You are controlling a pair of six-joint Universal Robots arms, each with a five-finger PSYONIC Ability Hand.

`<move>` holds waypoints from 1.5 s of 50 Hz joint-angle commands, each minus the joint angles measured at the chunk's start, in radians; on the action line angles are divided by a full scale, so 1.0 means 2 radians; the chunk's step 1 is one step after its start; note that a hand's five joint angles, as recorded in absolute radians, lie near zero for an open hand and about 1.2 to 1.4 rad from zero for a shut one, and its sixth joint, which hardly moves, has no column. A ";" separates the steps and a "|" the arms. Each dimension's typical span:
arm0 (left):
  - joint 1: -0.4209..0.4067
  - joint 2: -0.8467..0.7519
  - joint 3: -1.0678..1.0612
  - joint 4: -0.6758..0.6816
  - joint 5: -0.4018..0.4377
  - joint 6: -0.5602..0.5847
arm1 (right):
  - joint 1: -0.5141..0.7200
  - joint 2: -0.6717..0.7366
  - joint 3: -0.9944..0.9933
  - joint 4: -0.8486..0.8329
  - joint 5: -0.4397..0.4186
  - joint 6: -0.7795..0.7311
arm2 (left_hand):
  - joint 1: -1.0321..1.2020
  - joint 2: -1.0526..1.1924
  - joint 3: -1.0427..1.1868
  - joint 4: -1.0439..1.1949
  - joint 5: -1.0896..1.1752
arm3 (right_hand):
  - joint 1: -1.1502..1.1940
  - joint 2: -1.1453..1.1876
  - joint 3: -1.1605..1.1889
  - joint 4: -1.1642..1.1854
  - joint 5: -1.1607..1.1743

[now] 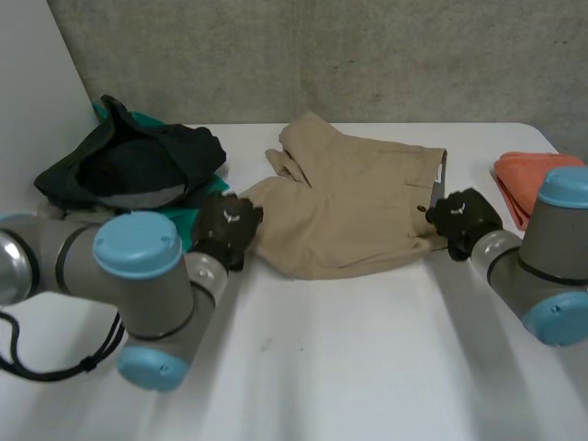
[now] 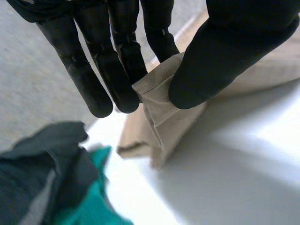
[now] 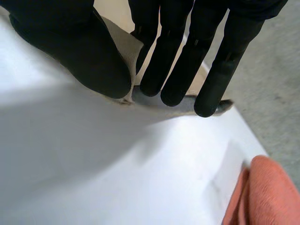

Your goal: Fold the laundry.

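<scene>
Ideally, raise both pinched points together and level, keeping the cloth taut between them, so that the shorts settle flat without creasing; judged from the holds, the step in hand is spreading the shorts out flat. Left hand (image 2: 220, 51): thumb and fingers closed on a doubled corner of the khaki shorts (image 1: 358, 207) at the leg-hem end. Right hand (image 3: 84, 56): thumb pressed toward the fingers, with the waistband corner of the shorts clamped between them. The shorts lie partly spread on the white table (image 1: 349, 367). A black garment (image 1: 129, 165), with a green garment (image 2: 89, 206) partly under it, lies just beside the leg end of the shorts. An orange cloth (image 1: 519, 179) lies beyond the waistband end, apart from the shorts.
</scene>
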 commanded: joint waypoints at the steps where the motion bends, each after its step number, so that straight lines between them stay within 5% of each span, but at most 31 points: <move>1: -0.004 0.102 -0.098 -0.048 0.000 0.004 | -0.003 -0.092 0.060 0.072 -0.003 -0.031 | 0.130 0.098 0.101 0.097 0.105 | 0.142 0.104 0.100 0.098 0.098; 7: -0.029 0.209 -0.152 -0.126 0.000 0.007 | -0.010 -0.178 0.095 0.207 -0.007 -0.074 | 0.130 0.098 0.101 0.097 0.105 | 0.142 0.104 0.100 0.098 0.098; 14: -0.073 0.309 -0.185 -0.296 -0.001 0.002 | -0.057 -0.286 0.177 0.342 -0.004 -0.188 | 0.130 0.098 0.101 0.097 0.105 | 0.142 0.104 0.100 0.098 0.098; 21: -0.133 0.334 -0.193 -0.410 0.001 -0.001 | -0.114 -0.371 0.235 0.380 -0.022 -0.255 | 0.130 0.098 0.101 0.097 0.105 | 0.142 0.104 0.100 0.098 0.098; 29: -0.120 0.293 -0.171 -0.325 0.002 0.000 | -0.132 -0.363 0.253 0.363 -0.088 -0.255 | 0.121 0.090 0.093 0.089 0.096 | 0.142 0.104 0.100 0.098 0.098; 30: -0.118 0.286 -0.169 -0.316 0.002 0.002 | -0.133 -0.355 0.252 0.356 -0.093 -0.252 | -0.039 -0.070 -0.067 -0.071 -0.064 | 0.142 0.104 0.100 0.098 0.098; 31: -0.114 0.276 -0.163 -0.299 0.000 0.009 | -0.134 -0.347 0.251 0.349 -0.097 -0.250 | -0.372 -0.403 -0.400 -0.404 -0.397 | 0.142 0.104 0.100 0.098 0.098; 33: -0.110 0.269 -0.152 -0.287 -0.001 0.010 | -0.133 -0.331 0.249 0.329 -0.101 -0.239 | -0.463 -0.495 -0.492 -0.496 -0.488 | 0.142 0.104 0.100 0.098 0.098; 42: -0.031 0.210 -0.095 -0.177 0.037 0.010 | -0.130 -0.320 0.248 0.296 -0.104 -0.201 | -0.440 -0.471 -0.468 -0.472 -0.465 | 0.142 0.104 0.100 0.098 0.098; 47: 0.015 0.122 -0.050 -0.124 0.136 0.012 | -0.128 -0.317 0.250 0.273 -0.104 -0.189 | -0.364 -0.395 -0.392 -0.396 -0.388 | 0.142 0.104 0.100 0.098 0.098; 52: 0.042 0.038 0.013 -0.122 0.191 0.013 | -0.128 -0.305 0.250 0.247 -0.103 -0.171 | -0.308 -0.339 -0.336 -0.340 -0.333 | 0.142 0.104 0.100 0.098 0.098; 75: 0.055 -0.133 0.172 -0.110 0.200 0.014 | -0.128 -0.270 0.250 0.198 -0.102 -0.109 | -0.044 -0.075 -0.072 -0.076 -0.069 | 0.142 0.104 0.100 0.098 0.098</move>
